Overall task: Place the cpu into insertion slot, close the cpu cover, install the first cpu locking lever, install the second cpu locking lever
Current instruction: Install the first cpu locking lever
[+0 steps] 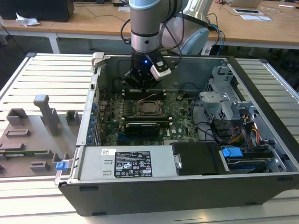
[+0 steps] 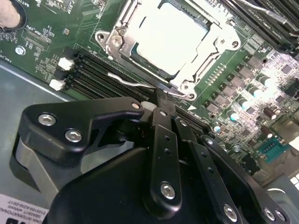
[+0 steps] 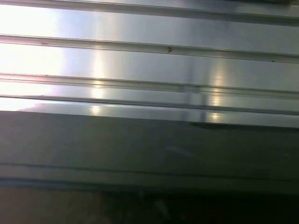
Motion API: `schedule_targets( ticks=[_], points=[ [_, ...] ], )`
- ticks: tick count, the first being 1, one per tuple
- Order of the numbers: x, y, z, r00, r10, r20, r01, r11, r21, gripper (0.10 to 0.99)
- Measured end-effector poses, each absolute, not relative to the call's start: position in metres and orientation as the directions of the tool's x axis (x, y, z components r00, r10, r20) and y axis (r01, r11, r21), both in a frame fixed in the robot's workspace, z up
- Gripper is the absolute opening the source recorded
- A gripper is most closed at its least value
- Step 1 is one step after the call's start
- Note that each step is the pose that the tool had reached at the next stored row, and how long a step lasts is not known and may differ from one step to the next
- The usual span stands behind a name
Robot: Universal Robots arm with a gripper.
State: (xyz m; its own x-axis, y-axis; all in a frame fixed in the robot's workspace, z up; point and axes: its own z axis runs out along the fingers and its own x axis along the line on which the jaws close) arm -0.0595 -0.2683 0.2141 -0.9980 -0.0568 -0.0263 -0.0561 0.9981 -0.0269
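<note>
The cpu (image 2: 170, 37) lies flat in the insertion slot on the green motherboard (image 2: 46, 28), its metal top glaring bright. Its contact grid is hidden beneath it. The cpu cover (image 2: 217, 44), a silver frame, lies down around the chip. In the exterior view the cpu (image 1: 150, 108) sits mid-board inside the open case. My gripper (image 1: 142, 87) hangs just beyond its far edge. In the second wrist view the gripper (image 2: 162, 99) has its black fingers together, tip at the socket's edge. A thin wire locking lever (image 2: 128, 82) ends there. Whether the fingers pinch it I cannot tell.
A grey power supply box (image 1: 135, 163) fills the case's near side, and a black expansion card (image 1: 145, 127) lies just in front of the socket. The drive cage (image 1: 219, 100) and cables (image 1: 233, 133) crowd the exterior view's right. Black memory slots (image 2: 100, 70) flank the socket. A grey fixture tray (image 1: 37, 135) lies outside.
</note>
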Motion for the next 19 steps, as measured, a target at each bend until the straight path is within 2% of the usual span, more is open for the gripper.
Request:
schedule_targets(
  ticks=[19],
  points=[
    [-0.028, -0.276, 0.206, -0.998, -0.057, -0.026, -0.056, 0.998, -0.029, 0.106]
  ],
)
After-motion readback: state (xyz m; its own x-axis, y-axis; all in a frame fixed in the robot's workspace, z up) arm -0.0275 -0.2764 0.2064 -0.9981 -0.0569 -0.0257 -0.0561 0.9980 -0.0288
